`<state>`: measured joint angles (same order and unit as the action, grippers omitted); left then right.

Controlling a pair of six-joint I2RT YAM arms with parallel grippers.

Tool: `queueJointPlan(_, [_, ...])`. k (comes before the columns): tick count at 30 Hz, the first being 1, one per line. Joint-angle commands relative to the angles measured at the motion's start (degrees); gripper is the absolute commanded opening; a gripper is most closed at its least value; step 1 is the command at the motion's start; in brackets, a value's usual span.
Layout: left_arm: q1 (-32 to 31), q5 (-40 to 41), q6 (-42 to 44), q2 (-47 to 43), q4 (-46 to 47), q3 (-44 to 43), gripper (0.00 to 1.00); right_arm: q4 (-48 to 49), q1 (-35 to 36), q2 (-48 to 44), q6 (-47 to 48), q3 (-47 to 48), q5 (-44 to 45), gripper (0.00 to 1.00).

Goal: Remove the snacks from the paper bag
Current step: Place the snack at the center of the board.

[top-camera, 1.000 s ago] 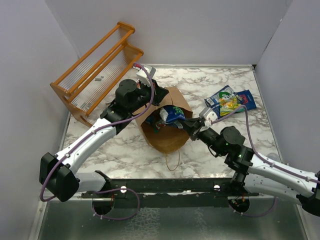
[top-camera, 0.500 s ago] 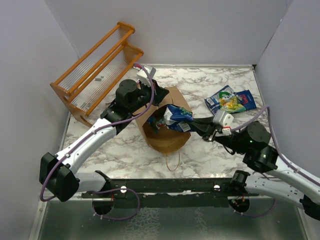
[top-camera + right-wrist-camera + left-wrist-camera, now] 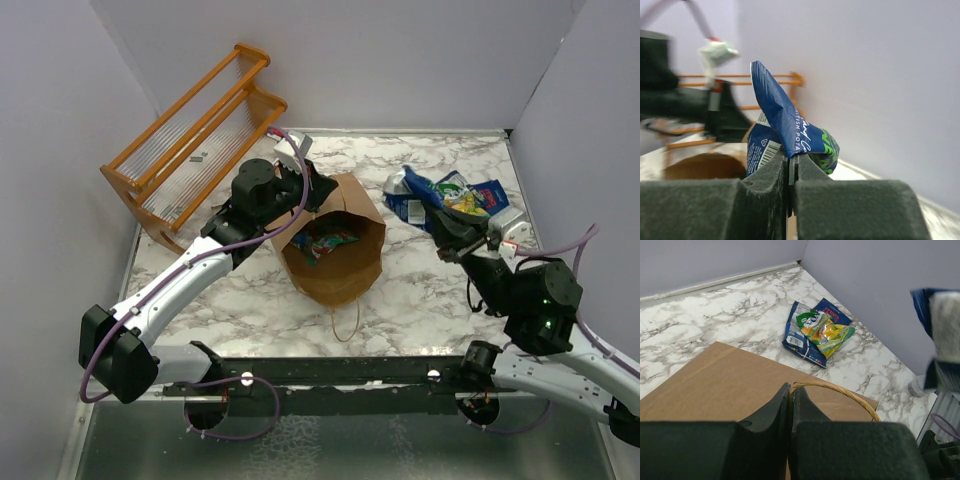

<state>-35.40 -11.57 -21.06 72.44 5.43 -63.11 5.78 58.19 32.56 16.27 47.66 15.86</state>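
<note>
My right pincer (image 3: 438, 214) is clamped tight on a dark blue glossy crinkly packet (image 3: 412, 186). It holds the packet in the air over the far right of the white marble table (image 3: 420, 300), just beside a small heap of yellow-green and blue packets (image 3: 466, 197) lying there. My left pincer (image 3: 316, 192) is closed on the twisted handle of the tall brown kraft paper bag (image 3: 335, 272), which lies on its side mid-table with its mouth open toward the front.

Progress, my call: at least two snacks are out and a third is clear of the bag but not set down. More remain, since teal and red-pink packets (image 3: 326, 238) show inside.

Hard to make out:
- how many are left, as the bag's depth is dark
- whether the heap is two or three
- whether the left pincer has paper as well as the twisted handle
- the held packet's lower edge, hidden behind the fingers in the right wrist view
</note>
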Motion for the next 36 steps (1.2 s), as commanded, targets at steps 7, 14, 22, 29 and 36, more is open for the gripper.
queueJointPlan(7, [-0.62, 0.44, 0.49, 0.15, 0.83, -1.85, 0.0, 40.04, -2.59, 15.85, 23.68, -11.12, 46.09, 0.02])
queueJointPlan(14, [-0.82, 1.08, 0.83, -0.11, 0.61, -1.86, 0.0, -0.53, -27.31, 23.03, -24.96, -7.41, 40.28, 0.02])
queueJointPlan(22, [-1.07, 0.45, 0.52, -0.03, 0.64, -2.09, 0.0, -19.14, -37.9, 30.11, -53.8, -9.5, 45.07, 0.02])
queueJointPlan(29, [-1.17, 0.68, 0.78, -0.05, 0.58, -2.06, 0.0, -16.39, -43.08, 37.25, -56.66, -11.8, 40.05, 0.03])
queueJointPlan(36, [-1.25, 0.59, 0.75, 0.15, 0.4, -2.15, 0.0, -15.83, -44.03, 39.25, -57.64, -10.01, 38.58, 0.53])
